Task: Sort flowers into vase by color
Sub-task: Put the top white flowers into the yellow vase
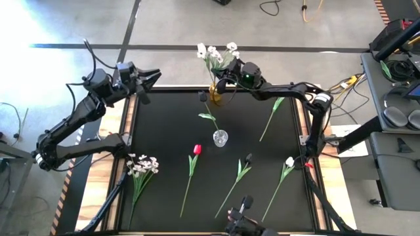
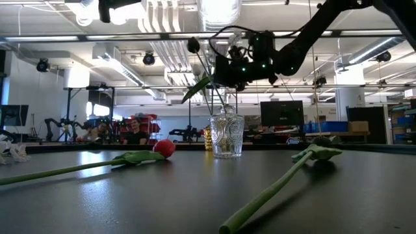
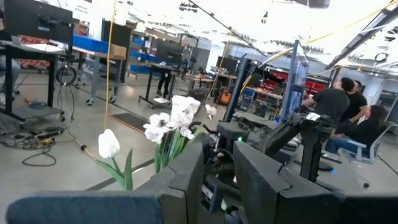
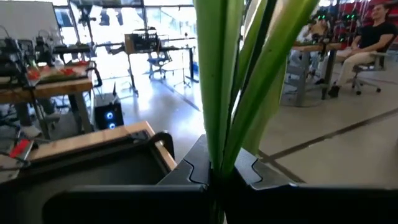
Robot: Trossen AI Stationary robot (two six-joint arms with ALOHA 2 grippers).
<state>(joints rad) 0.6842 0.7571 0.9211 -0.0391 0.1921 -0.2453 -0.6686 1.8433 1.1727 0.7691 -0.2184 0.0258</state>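
Observation:
My right gripper (image 1: pixel 228 73) is shut on a bunch of small white blossoms (image 3: pixel 108 144), above an amber vase (image 1: pixel 215 96) that holds a white tulip at the table's far edge. A clear glass vase (image 1: pixel 220 138) at mid-table holds a dark tulip (image 2: pixel 193 45). A red tulip (image 1: pixel 196 150), another dark tulip (image 1: pixel 248 158), a white tulip (image 1: pixel 289 161), a spray of white blossoms (image 1: pixel 142 164) and a green stem (image 1: pixel 271 118) lie flat on the black mat. My left gripper (image 1: pixel 151 83) is open and empty beyond the mat's far left corner. My right gripper pinches several green stems and leaves of the white bunch (image 4: pixel 217 158) together between its two fingers, below the blossoms. The fingers come level from the table's right and lie across the stems. The bunch stands upright; its lower ends reach down toward the amber vase, hidden by the gripper.
The black mat (image 1: pixel 164 131) fills the table between wooden side edges. The glass vase stands just near of the amber one. Open mat lies on the left half, above the white spray. People sit in the room behind the table.

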